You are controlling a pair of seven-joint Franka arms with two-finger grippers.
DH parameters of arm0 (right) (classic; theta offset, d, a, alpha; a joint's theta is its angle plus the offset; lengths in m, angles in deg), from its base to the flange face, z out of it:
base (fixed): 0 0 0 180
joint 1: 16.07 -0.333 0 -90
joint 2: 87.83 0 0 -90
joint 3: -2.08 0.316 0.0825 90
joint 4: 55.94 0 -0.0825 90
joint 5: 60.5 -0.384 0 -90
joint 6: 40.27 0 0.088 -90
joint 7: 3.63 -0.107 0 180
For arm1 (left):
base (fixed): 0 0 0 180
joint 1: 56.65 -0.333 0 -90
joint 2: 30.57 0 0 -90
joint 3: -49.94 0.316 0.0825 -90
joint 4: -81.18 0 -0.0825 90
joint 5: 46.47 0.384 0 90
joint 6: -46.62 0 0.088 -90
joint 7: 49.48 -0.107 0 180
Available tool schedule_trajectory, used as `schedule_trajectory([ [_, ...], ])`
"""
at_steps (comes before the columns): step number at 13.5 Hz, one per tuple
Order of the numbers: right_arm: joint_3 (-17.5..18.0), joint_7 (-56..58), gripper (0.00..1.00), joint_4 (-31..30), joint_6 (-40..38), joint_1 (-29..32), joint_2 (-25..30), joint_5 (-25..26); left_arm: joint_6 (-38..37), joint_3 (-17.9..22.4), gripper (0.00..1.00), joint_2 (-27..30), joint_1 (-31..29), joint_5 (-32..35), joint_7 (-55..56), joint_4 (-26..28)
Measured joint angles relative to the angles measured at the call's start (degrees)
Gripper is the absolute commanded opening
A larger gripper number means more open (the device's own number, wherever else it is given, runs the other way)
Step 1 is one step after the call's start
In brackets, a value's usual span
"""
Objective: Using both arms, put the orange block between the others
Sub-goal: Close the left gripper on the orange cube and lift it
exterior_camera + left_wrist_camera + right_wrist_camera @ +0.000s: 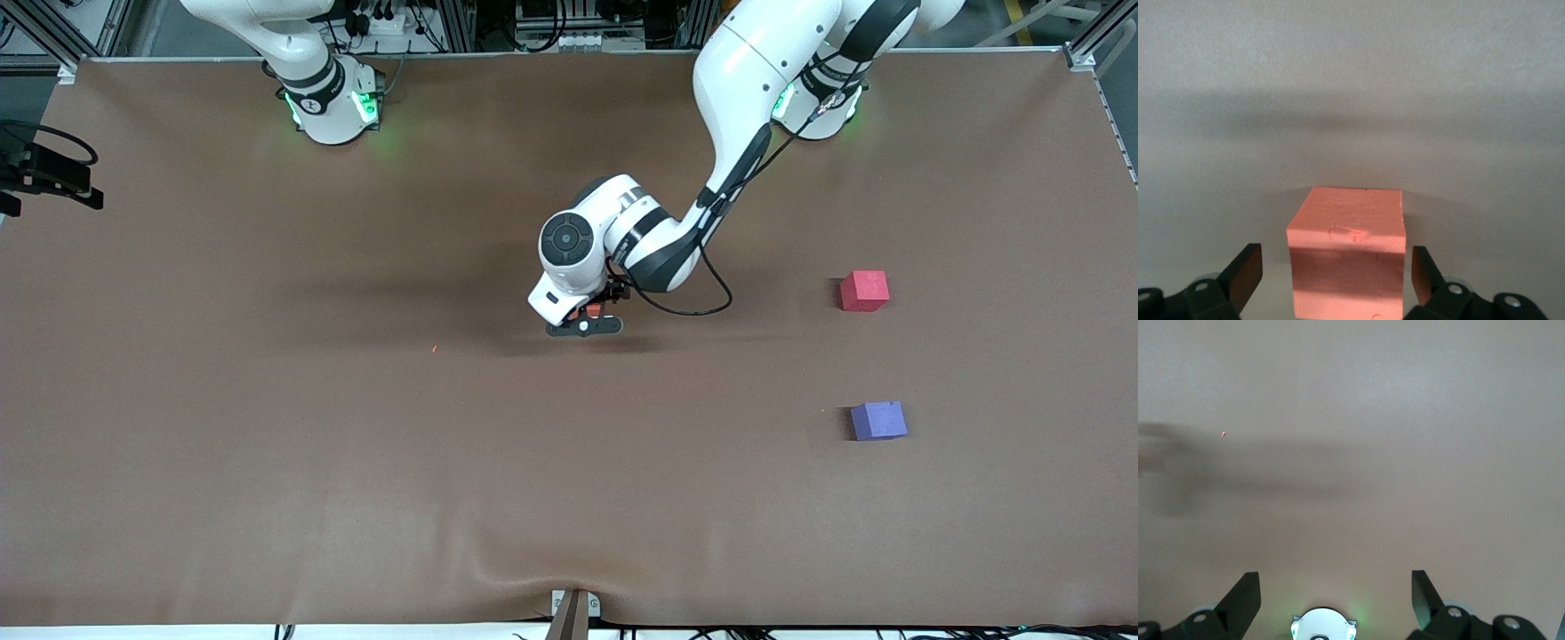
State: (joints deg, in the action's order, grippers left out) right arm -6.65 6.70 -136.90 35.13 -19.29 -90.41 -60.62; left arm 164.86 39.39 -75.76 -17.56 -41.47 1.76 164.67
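Note:
The orange block [1346,257] rests on the brown table near its middle, and only a sliver of it [592,310] shows under the left hand in the front view. My left gripper [587,322] is low over it, open, one finger on each side. In the left wrist view a small gap shows between each finger [1245,273] and the block. The others, a red-pink cube [864,291] and a purple-blue cube [878,420], sit apart toward the left arm's end, the purple-blue one nearer the front camera. My right gripper [1335,583] is open and empty, high over its own green-lit base [1323,625].
A tiny red speck [434,349] lies on the brown table cover [267,462] toward the right arm's end. A black device [49,173] hangs over the table's edge at that end. The right arm's base [333,102] stands at the table's rear edge.

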Motion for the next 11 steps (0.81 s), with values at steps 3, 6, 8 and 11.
schedule_trajectory([
  [3, 0.0, 0.0, 1.00, 0.0, 0.0, 0.0, 0.0, 0.0, 0.1, 0.0, 0.22, 0.0, 0.0, 0.0, 0.0, 0.7],
  [6, 0.0, 0.0, 1.00, 0.0, -0.1, 0.0, 0.0, 0.0, 0.1, 0.0, 0.00, 0.3, -0.1, 0.0, 0.0, 0.6],
  [8, 0.0, 0.0, 1.00, 0.0, -0.1, -0.1, 0.0, 0.0, -1.4, 0.4, 0.00, 1.7, -1.1, 0.0, 0.0, 0.4],
  [11, 0.0, 0.0, 1.00, 0.0, -0.1, -0.1, 0.0, 0.0, -7.1, 0.6, 0.00, 8.6, -6.9, 0.2, -3.1, 0.8],
])
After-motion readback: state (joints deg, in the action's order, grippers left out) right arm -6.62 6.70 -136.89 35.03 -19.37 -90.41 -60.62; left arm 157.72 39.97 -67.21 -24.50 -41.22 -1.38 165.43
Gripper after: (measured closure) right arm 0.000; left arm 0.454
